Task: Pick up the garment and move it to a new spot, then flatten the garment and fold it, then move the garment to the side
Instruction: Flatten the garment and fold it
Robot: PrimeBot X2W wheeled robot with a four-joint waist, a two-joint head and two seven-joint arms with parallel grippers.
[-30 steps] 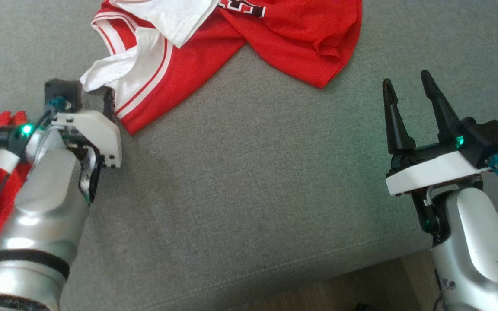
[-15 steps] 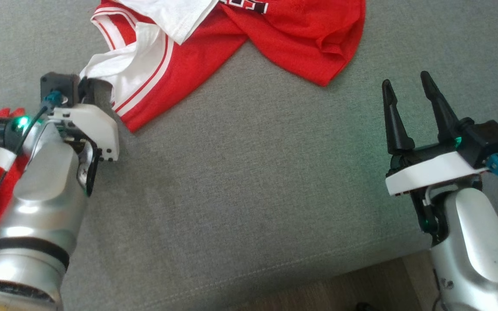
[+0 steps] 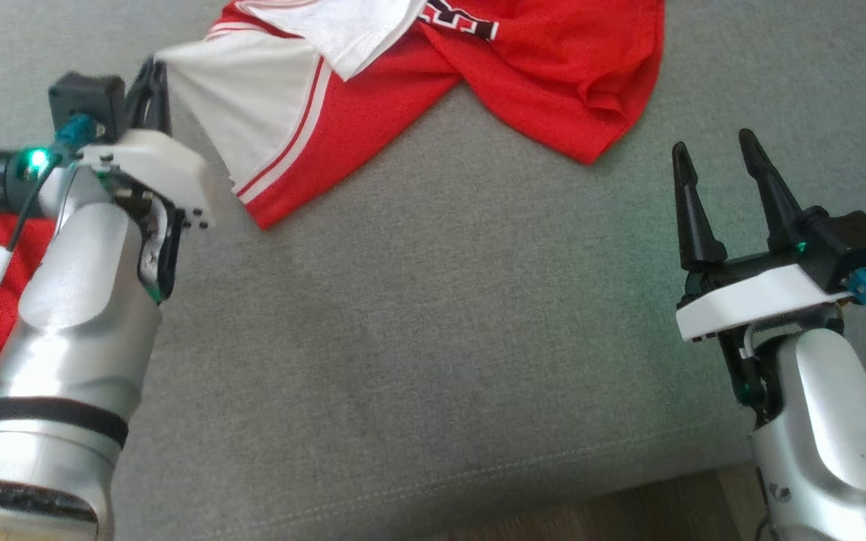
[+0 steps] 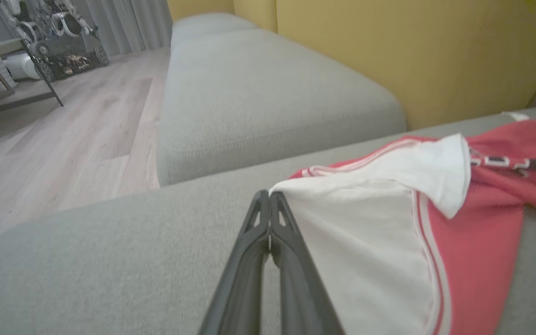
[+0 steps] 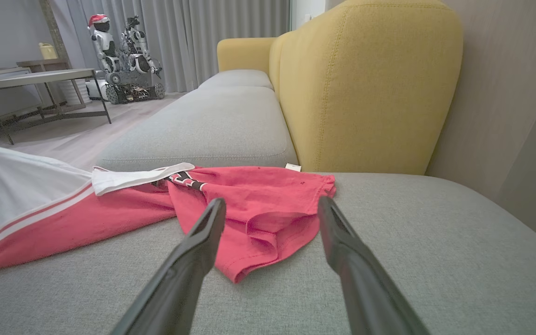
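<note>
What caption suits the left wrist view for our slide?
Left gripper shut on a white corner of the garment, over the grey sofa seat.

Red-and-white garment point(image 3: 553, 83) on grey sofa cushion point(image 3: 433, 338)

The garment point(image 3: 553, 83) is coloured red, with a white panel edged by thin red-and-white stripes and black lettering outlined in white. The sofa seat point(image 3: 440, 338) is covered in grey fabric, its backrest point(image 5: 365, 93) in mustard yellow. The floor point(image 4: 63, 139) is finished in pale wood.
</note>
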